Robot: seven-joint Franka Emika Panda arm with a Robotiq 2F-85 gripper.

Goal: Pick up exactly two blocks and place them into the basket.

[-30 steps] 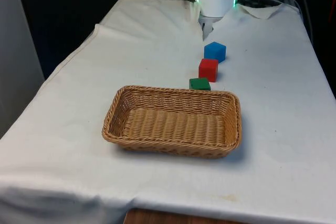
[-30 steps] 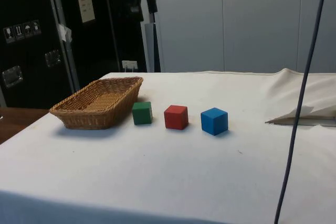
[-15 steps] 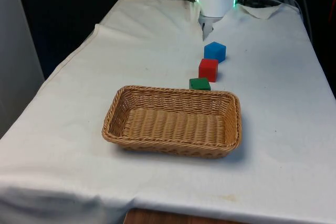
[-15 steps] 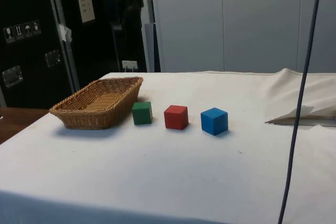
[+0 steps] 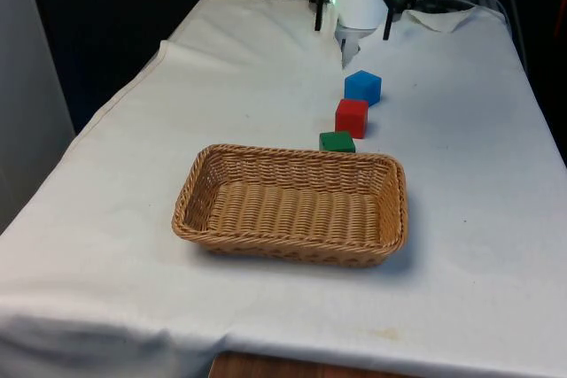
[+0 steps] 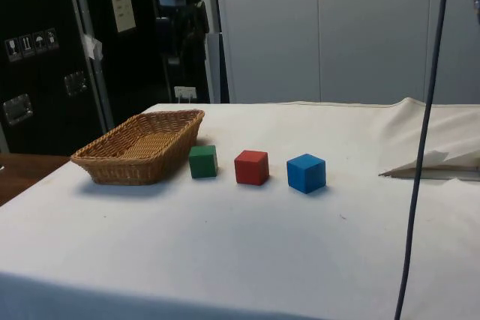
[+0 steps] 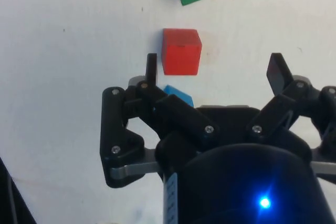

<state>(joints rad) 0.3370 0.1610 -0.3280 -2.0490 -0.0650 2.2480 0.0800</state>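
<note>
Approach step: tool (image 7: 214,72) spread wide above green block (image 5: 362,87); basket (image 5: 292,246) empty. Next: descend, straddle green, clamp.

black two-finger gripper (image 7: 215,72), slim black fingers (image 7: 151,69), silver screws on linkages, white arm.

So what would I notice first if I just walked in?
Probably the three bright cubes in a row on the white cloth: green block, red block, blue block. Beside the green one sits a wicker basket. The open gripper hangs above the blocks.
</note>
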